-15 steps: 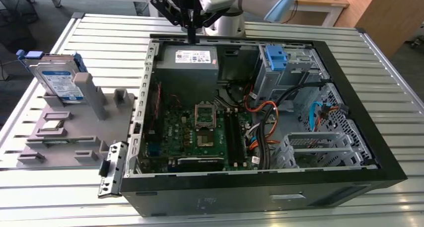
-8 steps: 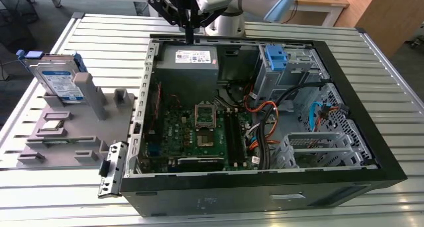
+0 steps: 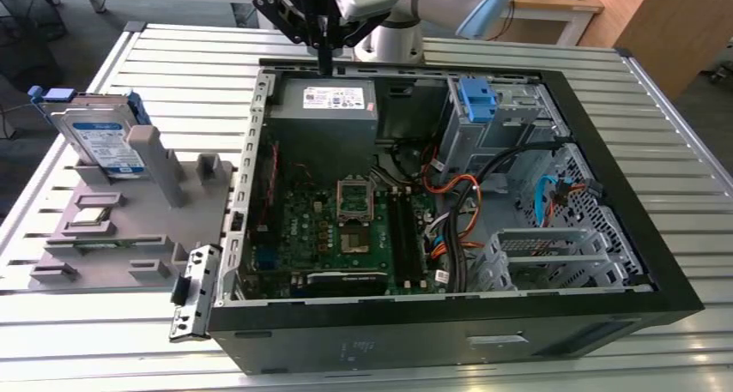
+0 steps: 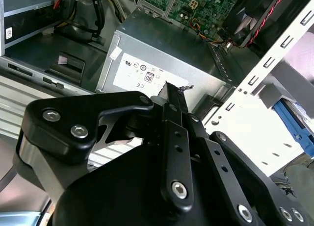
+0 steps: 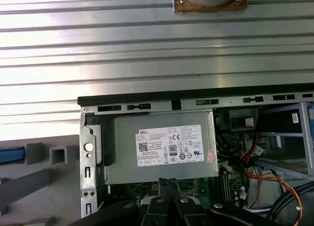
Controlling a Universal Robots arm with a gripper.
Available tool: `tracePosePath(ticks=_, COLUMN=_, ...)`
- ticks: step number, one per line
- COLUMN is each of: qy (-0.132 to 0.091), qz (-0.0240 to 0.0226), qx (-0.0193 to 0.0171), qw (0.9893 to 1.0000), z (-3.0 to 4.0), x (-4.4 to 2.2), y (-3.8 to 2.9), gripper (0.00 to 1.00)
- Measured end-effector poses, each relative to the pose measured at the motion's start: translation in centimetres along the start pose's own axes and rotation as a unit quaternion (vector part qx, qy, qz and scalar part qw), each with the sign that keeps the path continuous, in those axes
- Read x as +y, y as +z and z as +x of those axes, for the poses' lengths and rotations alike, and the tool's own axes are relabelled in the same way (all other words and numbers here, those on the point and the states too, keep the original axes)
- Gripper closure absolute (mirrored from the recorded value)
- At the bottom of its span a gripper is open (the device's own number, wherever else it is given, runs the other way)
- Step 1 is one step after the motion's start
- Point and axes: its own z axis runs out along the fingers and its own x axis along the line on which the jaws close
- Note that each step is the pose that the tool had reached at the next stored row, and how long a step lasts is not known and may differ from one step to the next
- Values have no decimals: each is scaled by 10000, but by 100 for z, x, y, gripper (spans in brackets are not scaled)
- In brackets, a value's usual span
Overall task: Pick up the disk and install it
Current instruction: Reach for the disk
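The disk, a silver drive with a white-and-blue label in a blue carrier frame, stands upright in a grey fixture at the exterior view's left, outside the computer case. My gripper hangs well away from it, over the back edge of the open case, just above the grey power-supply box. In both wrist views the black fingertips are pressed together, shut with nothing held, and point at the box's white sticker.
Inside the case lie the green motherboard, orange and black cables and a metal drive cage with a lone blue bracket. An open latch piece juts out by the case's corner. The slatted metal table surrounds everything.
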Motion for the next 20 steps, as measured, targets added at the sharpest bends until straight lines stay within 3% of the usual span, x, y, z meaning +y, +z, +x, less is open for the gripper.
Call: tracePosePath(ticks=20, qy=0, qz=0, qx=0, qw=10000, z=133, x=-10, y=0, gripper=89)
